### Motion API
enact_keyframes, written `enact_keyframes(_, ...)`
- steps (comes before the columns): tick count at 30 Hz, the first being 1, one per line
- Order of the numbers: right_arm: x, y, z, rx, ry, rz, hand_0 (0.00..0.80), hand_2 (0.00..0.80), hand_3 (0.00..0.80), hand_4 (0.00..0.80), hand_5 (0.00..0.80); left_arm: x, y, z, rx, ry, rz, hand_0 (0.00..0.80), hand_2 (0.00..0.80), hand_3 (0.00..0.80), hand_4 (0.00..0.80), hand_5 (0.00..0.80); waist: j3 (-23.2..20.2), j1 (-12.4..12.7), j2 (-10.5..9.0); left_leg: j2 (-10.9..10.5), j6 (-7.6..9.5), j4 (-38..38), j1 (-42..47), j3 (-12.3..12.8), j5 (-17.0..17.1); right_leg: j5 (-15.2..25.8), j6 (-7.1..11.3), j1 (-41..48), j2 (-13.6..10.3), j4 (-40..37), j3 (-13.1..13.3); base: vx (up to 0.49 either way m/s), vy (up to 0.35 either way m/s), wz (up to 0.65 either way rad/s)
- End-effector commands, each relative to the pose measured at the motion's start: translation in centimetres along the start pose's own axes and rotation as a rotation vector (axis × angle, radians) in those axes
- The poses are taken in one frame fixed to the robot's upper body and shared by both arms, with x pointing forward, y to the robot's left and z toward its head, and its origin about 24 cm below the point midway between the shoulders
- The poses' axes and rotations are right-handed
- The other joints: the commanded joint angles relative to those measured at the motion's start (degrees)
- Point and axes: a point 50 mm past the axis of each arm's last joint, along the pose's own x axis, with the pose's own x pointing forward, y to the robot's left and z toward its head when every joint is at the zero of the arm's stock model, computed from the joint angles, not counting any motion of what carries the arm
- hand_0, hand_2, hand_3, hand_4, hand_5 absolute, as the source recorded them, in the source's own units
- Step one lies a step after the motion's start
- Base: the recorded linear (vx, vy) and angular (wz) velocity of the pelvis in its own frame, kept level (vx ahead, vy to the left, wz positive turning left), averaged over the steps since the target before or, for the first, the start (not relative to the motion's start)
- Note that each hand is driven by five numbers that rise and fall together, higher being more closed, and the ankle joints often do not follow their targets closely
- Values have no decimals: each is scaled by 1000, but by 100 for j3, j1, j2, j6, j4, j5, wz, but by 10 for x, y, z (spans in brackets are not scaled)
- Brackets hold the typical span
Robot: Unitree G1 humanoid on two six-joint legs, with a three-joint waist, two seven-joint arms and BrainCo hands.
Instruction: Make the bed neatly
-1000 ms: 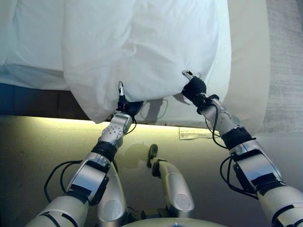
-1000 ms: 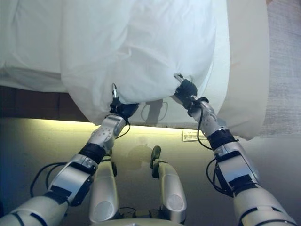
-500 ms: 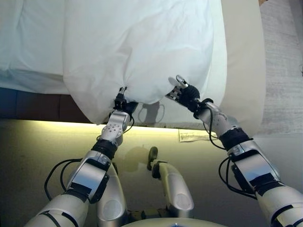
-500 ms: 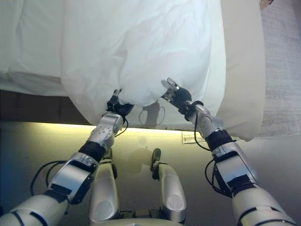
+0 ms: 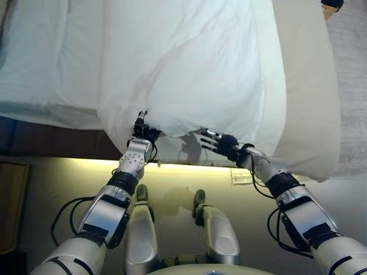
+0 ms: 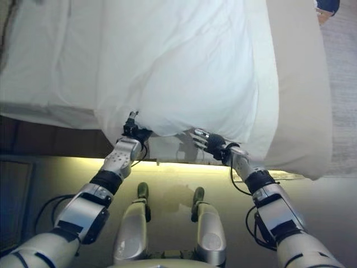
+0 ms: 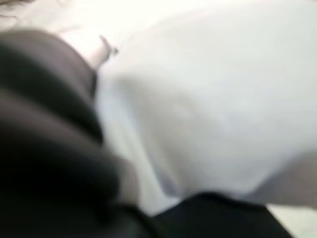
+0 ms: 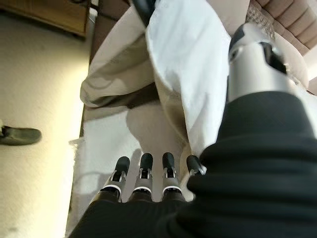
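A white duvet lies on the bed and hangs over its near edge. My left hand is at the duvet's lower hem, which puckers toward it; its fingers are tucked into the cloth and pinch it. The left wrist view shows only the dark cover and white cloth. My right hand is just below the hem, off the cloth, fingers straight and spread, holding nothing. In the right wrist view its fingers point at the hanging duvet.
A white sheet covers the bed's left part. A beige cover hangs on the right. The dark bed base sits above a lit strip on the floor. A white label hangs under the edge. A person's hand shows top right.
My right hand has let go of the duvet hem, dropped below it and opened its fingers. My left hand stays on the hem. The camera has shifted.
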Motion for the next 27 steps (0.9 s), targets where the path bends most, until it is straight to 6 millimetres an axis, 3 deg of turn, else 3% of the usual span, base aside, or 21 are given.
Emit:
enact_keyframes(1,-8,-12,-20,7,59,-10,0,0,0,0,0,-7,9,32,26,-101,-41,800,800,800,800,800,-379,212,-55,59,-182,110,256,87,-315,-16,134,164,-232,-89,-153,-25,98,10)
enact_keyframes(13,-45,-59,-104,142,253,-136,0,0,0,0,0,-46,80,55,105,-160,56,800,800,800,800,800,-1080,510,274,-200,-86,-648,1201,-82,-215,-17,112,1221,-146,-712,-502,81,96,13)
enact_keyframes(20,-63,-76,-119,150,318,-209,0,0,0,0,0,-70,111,82,94,-249,148,800,800,800,800,800,-1016,678,511,-246,-70,-400,1323,-223,-329,-305,-5,1341,-243,-260,-658,91,153,9)
enact_keyframes(27,-74,-87,-120,154,331,-239,0,0,0,0,0,-88,127,107,43,-354,203,800,800,800,800,800,-714,755,620,-238,-89,-9,1043,-280,-331,-468,-30,1120,-421,238,-664,-36,123,12)
